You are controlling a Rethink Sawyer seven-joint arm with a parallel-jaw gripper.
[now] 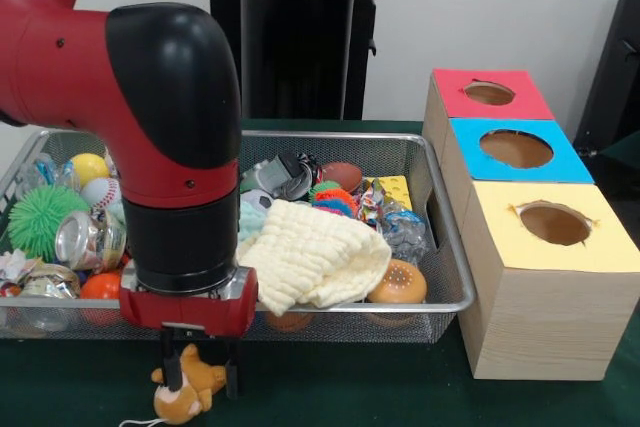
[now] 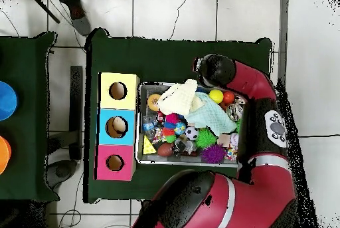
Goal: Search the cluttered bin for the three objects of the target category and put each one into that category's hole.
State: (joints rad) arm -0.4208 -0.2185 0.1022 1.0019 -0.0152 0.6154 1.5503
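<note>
From the front, my gripper (image 1: pixel 198 375) hangs below the near rim of the bin (image 1: pixel 452 277), outside it and over the green table (image 1: pixel 400 392), with my jaws clamped on a small tan plush toy (image 1: pixel 190 387) whose cord trails toward the picture's bottom edge. The bin is still crowded: a cream cloth (image 1: pixel 315 252) lies over the middle, with balls, a crushed can and a burger-shaped toy around it. The red-topped box stands farthest back in the row of three, and its hole (image 1: pixel 489 93) is well apart from me, across the bin. From overhead, my arm (image 2: pixel 255 82) covers the gripper, so the grasp is hidden there; the hole (image 2: pixel 114 163) lies in the red box beside the bin (image 2: pixel 141 102). I judge this the carrying step: next I must lift clear, cross to that hole, center over it and release.
</note>
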